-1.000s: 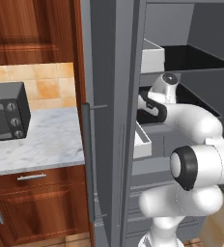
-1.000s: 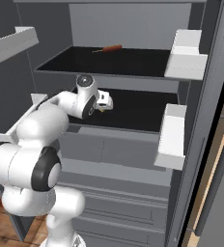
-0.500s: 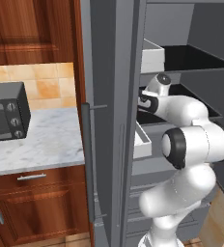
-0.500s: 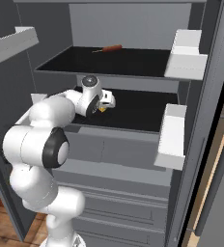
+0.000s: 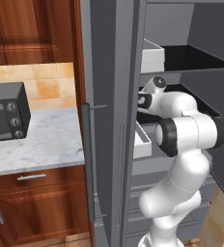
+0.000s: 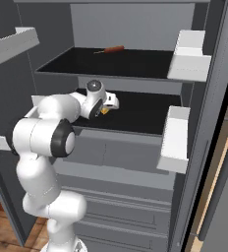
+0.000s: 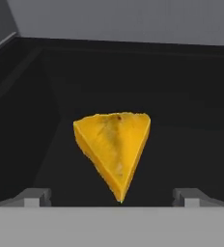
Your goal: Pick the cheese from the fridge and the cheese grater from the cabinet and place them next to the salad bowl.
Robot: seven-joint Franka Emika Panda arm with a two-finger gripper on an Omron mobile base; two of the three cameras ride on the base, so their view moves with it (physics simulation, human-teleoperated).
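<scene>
The cheese (image 7: 115,149), a yellow-orange wedge, lies on the dark middle shelf (image 6: 135,115) of the open fridge (image 5: 109,144). Its tip points toward me, between my two fingertips (image 7: 34,197). My gripper (image 7: 111,198) is open and level with the cheese, just short of it, with the jaws wide on either side. From the right base view, the gripper (image 6: 110,102) sits over the shelf's front left, with the cheese (image 6: 104,111) peeking out beside it. The reddish-brown cabinet (image 5: 32,29) hangs left of the fridge, doors closed. The cheese grater and salad bowl are out of view.
A thin red-brown item (image 6: 111,49) lies on the upper shelf. White door bins (image 6: 177,140) stand at the right. The fridge's bar handle (image 5: 87,164) faces a marble counter (image 5: 41,140) carrying a black toaster oven (image 5: 5,116). Grey drawers (image 6: 116,197) lie below.
The arm has folded in closer to the fridge and the hand has pushed further over the middle shelf toward the cheese. The jaws stay wide.
</scene>
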